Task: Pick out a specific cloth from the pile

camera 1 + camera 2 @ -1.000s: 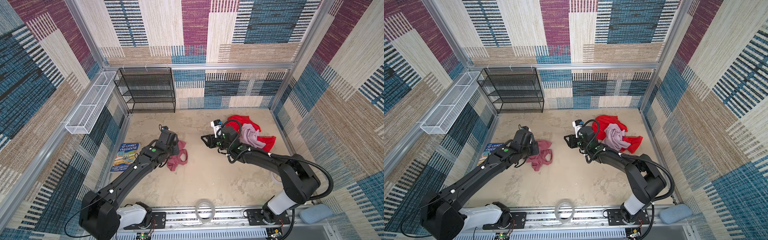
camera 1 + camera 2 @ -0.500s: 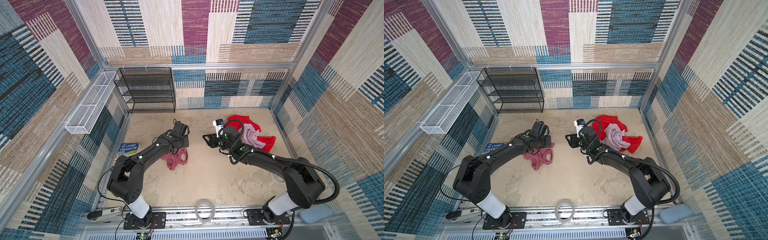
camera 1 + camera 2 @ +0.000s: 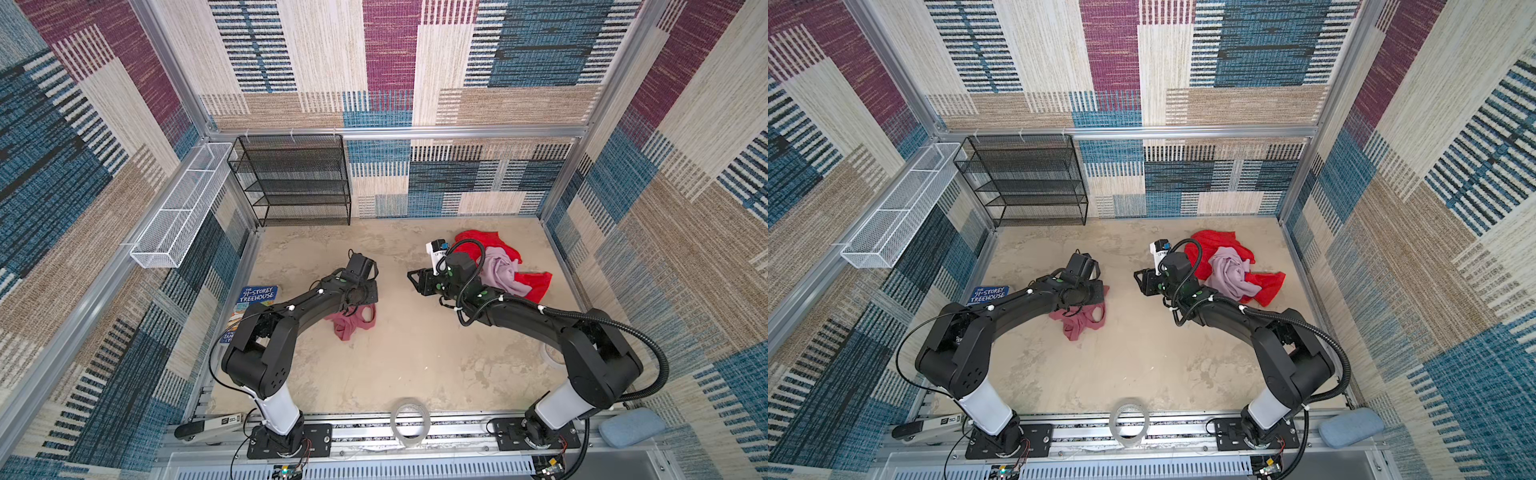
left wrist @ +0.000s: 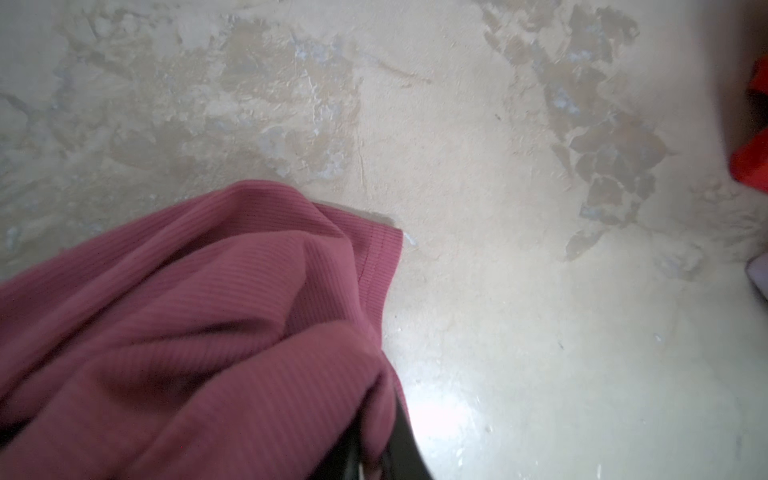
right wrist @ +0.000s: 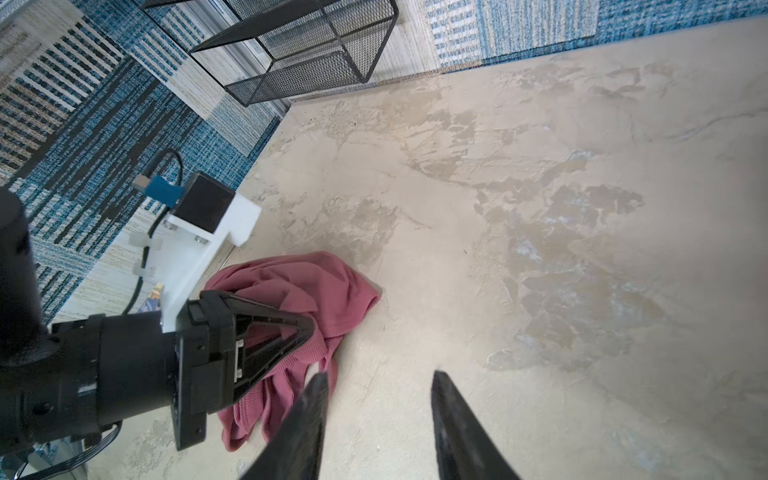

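Fingers [image 5: 257, 308] of the left gripper [image 5: 309, 332] sit low against the dusty rose-pink cloth [image 3: 353, 324]. Folds of ribbed fabric hide the jaws in the left wrist view, so I cannot tell how far they are parted or whether they pinch anything. The right gripper [image 5: 378, 374] hovers over bare table [image 3: 415, 357] near the middle. Its jaws are partly apart with nothing between them, and it points toward the cloth.

The cloth lies crumpled on the left half of the table, just beside a book [image 3: 257, 295] at the left edge. The pile [image 3: 505, 272], a lilac cloth on a red cloth, lies well apart near the back right corner, behind the wrist of the right arm [image 3: 519, 316].

The table is a mottled beige, plaster-like surface. Carpet-like walls [image 3: 374, 62] in blue, maroon and tan patches enclose it. A black mesh shelf [image 3: 299, 183] stands at the back left corner, and a white wire basket [image 3: 178, 208] hangs on the left wall. A roll of tape [image 3: 409, 419] and a blue pad [image 3: 629, 426] rest along the front edge.

Compared with a second ago, the left gripper has come down toward the cloth and has shifted slightly toward the middle. The cloth, the pile and the right arm are almost where they were.
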`<action>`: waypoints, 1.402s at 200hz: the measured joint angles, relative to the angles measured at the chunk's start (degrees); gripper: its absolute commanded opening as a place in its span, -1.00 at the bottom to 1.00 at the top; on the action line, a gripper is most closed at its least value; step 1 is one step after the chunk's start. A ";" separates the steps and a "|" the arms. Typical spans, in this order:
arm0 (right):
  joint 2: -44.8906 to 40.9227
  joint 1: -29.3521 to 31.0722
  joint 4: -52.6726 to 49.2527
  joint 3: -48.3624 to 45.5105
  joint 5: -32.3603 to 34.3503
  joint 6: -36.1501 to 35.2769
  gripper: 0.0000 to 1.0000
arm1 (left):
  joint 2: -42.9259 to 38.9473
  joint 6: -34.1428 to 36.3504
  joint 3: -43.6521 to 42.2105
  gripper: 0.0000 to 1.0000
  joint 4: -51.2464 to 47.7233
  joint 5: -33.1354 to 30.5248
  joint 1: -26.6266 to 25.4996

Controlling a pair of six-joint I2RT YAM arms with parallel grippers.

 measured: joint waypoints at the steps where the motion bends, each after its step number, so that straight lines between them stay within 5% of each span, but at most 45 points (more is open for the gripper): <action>1: -0.04 -0.02 -0.02 0.00 0.00 0.00 -0.05 | -0.07 0.00 0.00 -0.19 0.00 0.00 0.00; 52: -4.63 -2.75 -1.92 0.04 2.08 -1.53 0.55 | -8.76 0.07 0.37 0.28 -0.35 -0.96 0.00; 72: -7.30 -4.85 -2.36 -0.59 3.23 -2.45 0.99 | -13.14 0.70 -0.33 0.61 -0.33 -3.67 0.07; 112: -12.59 -11.28 -3.87 -3.65 7.72 -5.14 1.00 | -21.03 2.38 -4.68 0.75 -0.02 -9.88 2.93; 180: -23.61 -24.50 2.14 -17.35 19.63 -14.64 1.00 | -25.92 6.88 -15.72 0.77 4.83 -13.94 17.94; 280: -15.10 -28.87 37.88 -38.03 28.61 -22.08 1.00 | -22.29 19.85 -29.29 0.76 28.61 -20.37 21.57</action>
